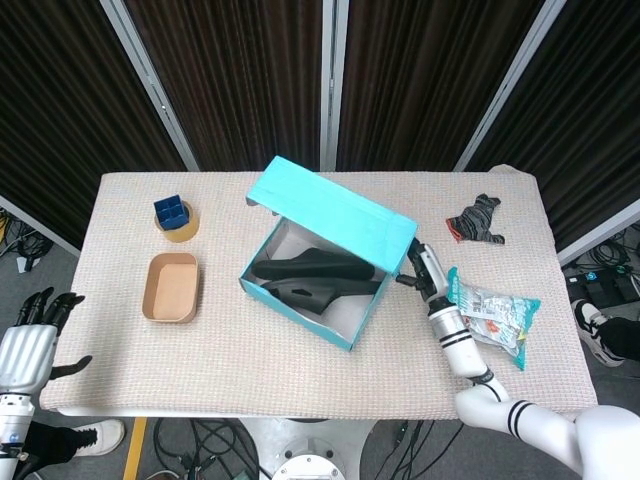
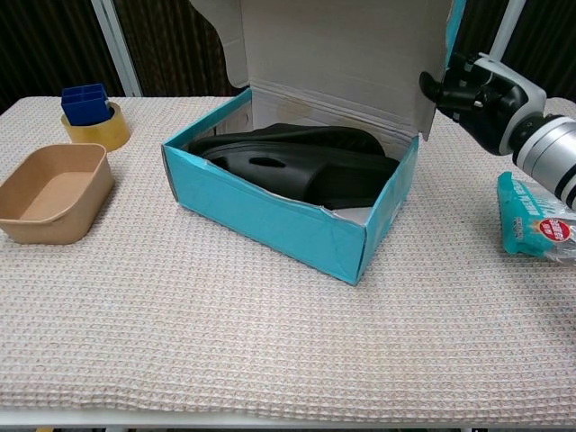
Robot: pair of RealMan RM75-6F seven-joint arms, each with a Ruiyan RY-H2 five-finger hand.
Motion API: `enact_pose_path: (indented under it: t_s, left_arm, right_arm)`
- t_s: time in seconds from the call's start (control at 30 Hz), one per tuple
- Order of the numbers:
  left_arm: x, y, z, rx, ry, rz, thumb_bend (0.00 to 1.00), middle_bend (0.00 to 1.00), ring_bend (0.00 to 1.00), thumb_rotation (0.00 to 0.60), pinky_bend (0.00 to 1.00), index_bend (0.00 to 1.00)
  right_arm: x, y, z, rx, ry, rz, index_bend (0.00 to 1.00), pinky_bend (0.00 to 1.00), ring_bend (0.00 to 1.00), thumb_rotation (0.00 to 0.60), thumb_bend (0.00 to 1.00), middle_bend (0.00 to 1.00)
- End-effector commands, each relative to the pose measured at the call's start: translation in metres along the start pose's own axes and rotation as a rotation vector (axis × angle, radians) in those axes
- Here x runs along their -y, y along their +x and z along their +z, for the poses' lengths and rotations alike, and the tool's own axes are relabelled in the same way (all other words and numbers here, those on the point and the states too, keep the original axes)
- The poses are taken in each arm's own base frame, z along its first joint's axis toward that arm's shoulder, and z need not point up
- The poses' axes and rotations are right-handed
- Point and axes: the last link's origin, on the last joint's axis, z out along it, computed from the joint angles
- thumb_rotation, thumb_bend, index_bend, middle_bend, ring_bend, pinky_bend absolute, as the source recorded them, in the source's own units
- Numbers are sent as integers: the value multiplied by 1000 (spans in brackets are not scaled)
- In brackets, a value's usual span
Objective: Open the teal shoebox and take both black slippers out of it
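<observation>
Standing open at mid-frame, the teal shoebox (image 1: 300,300) has its lid (image 1: 335,212) raised, both black slippers (image 2: 306,166) inside. The right hand (image 2: 472,85) grips the lid's right edge. The left hand (image 1: 30,335), lower left, hangs spread, holding nothing.

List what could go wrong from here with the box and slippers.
1. The lid stands upright with only the right hand at its edge; if the hand lets go, the lid may fall shut over the slippers.
2. The slippers lie packed together in the box; pulling one may drag the other or shift the box.
3. The snack bag lies under the right arm's path and may get swept aside.
</observation>
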Motion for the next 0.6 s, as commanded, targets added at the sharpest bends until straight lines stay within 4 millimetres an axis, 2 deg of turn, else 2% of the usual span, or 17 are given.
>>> enact_pose_path:
  t_s: [0.03, 0.07, 0.13, 0.17, 0.27, 0.43, 0.6]
  left_arm:
    - [0, 1, 1, -1, 1, -7, 16, 151, 23, 600, 87, 179]
    - [0, 2, 2, -4, -2, -5, 16, 150, 24, 600, 87, 179]
    - [-1, 2, 2, -8, -6, -8, 16, 150, 23, 600, 87, 179]
    - [-2, 2, 2, -9, -6, -10, 16, 150, 24, 600, 87, 179]
    - [-2, 2, 2, -8, -5, -10, 16, 151, 24, 600, 87, 179]
    - [-2, 2, 4, -13, -2, -18, 16, 150, 23, 600, 87, 179]
    - [-5, 5, 9, -24, -24, -9, 15, 150, 23, 600, 87, 179]
  right_arm:
    - [15, 7, 18, -69, -31, 89, 126, 25, 6, 600, 620, 109]
    - [18, 8, 23, -75, -35, 71, 53, 3, 0, 600, 571, 55]
    - [22, 12, 29, -91, -42, 62, 1, 0, 0, 600, 473, 7]
    - [25, 15, 33, -108, -49, 62, 0, 0, 0, 600, 409, 0]
    - [32, 30, 39, -194, -46, 69, 0, 0, 0, 600, 331, 0]
    - [44, 62, 32, -387, -14, 11, 0, 0, 0, 600, 327, 0]
    - [64, 84, 14, -422, 61, -230, 0, 0, 0, 600, 327, 0]
